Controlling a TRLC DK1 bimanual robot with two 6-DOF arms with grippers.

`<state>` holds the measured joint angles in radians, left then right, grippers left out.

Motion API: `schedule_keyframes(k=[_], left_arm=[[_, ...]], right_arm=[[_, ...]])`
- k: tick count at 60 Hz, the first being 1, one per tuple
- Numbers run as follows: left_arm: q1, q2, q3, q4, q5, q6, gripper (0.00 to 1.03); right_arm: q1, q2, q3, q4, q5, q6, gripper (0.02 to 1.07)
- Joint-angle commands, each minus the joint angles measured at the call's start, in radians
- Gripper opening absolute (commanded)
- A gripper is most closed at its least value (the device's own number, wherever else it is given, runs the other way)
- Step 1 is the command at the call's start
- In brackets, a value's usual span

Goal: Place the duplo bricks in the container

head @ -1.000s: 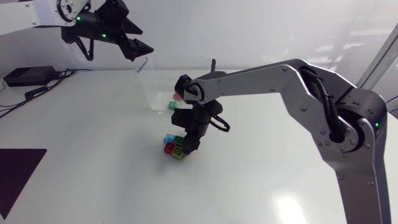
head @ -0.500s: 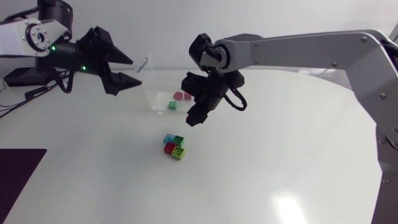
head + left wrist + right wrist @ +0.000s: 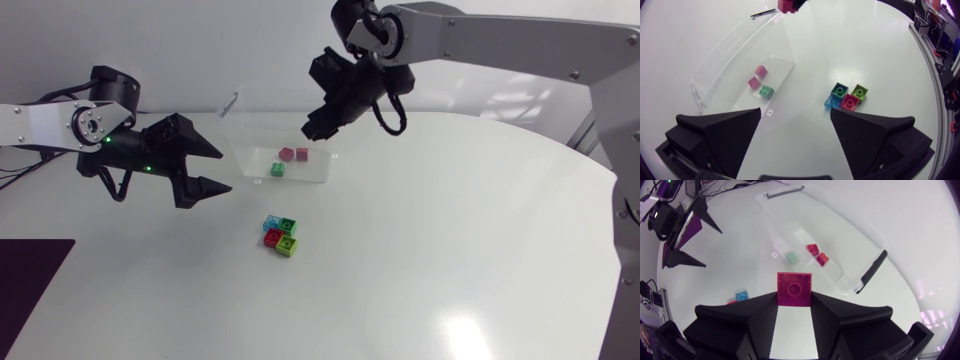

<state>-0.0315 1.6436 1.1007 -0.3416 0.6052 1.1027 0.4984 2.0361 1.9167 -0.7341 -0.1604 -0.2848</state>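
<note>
Release looks to me like the step in hand: my right gripper [image 3: 313, 130] hangs high over the far side of the clear container [image 3: 252, 140], its fingers closed from two sides on a magenta brick [image 3: 794, 291]. From the right wrist camera the container lies ahead of and below the fingers. Its long axis runs between the two dark handles [image 3: 870, 272] at its ends, slantwise to the line of the fingers. I cannot tell from any view whether the brick is squarely over the open mouth or just off its rim, so I would check that before letting go. Inside lie a green brick [image 3: 278, 169] and two pinkish-red bricks [image 3: 294, 154], close together on the floor of the tub. Four more sit in a tight cluster [image 3: 281, 235] on the tabletop [image 3: 450, 260], near the container but apart from it: light blue, dark green, red and lime, touching one another. My left gripper [image 3: 224, 171] is the nearer one to that cluster, well above the tabletop with fingers spread wide and nothing between them. In the left wrist view the cluster lies ahead of it, off toward one finger, and the container lies ahead toward the other.
</note>
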Motion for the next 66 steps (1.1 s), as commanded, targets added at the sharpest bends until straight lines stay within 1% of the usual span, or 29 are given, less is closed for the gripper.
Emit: schedule_keyframes(k=[1,11,21,30,35,45,58,66], left_arm=[[-0.016,0.032,-0.047,0.016,0.015,0.040,0.97],[-0.033,0.076,-0.139,0.141,0.015,0.060,0.97],[-0.047,0.130,-0.180,0.173,0.015,0.102,0.97],[-0.064,0.145,-0.206,0.208,0.013,0.106,0.97],[-0.074,0.153,-0.219,0.245,0.011,0.105,0.97],[-0.094,0.199,-0.208,0.279,0.005,0.100,0.97],[-0.125,0.255,-0.197,0.334,-0.018,0.097,0.97],[-0.140,0.278,-0.182,0.342,-0.024,0.095,0.97]], right_arm=[[-0.026,-0.016,0.048,0.013,-0.004,0.041,0.31],[-0.040,-0.008,0.070,0.052,-0.002,0.053,0.31],[-0.043,0.007,0.074,0.128,0.007,0.061,0.31],[-0.046,0.059,0.125,0.153,0.015,0.068,0.31],[-0.046,0.087,0.148,0.168,0.018,0.073,0.31],[-0.047,0.141,0.192,0.191,0.021,0.081,0.31],[-0.052,0.214,0.278,0.185,0.024,0.095,0.31],[-0.054,0.253,0.340,0.157,0.027,0.099,0.31]])
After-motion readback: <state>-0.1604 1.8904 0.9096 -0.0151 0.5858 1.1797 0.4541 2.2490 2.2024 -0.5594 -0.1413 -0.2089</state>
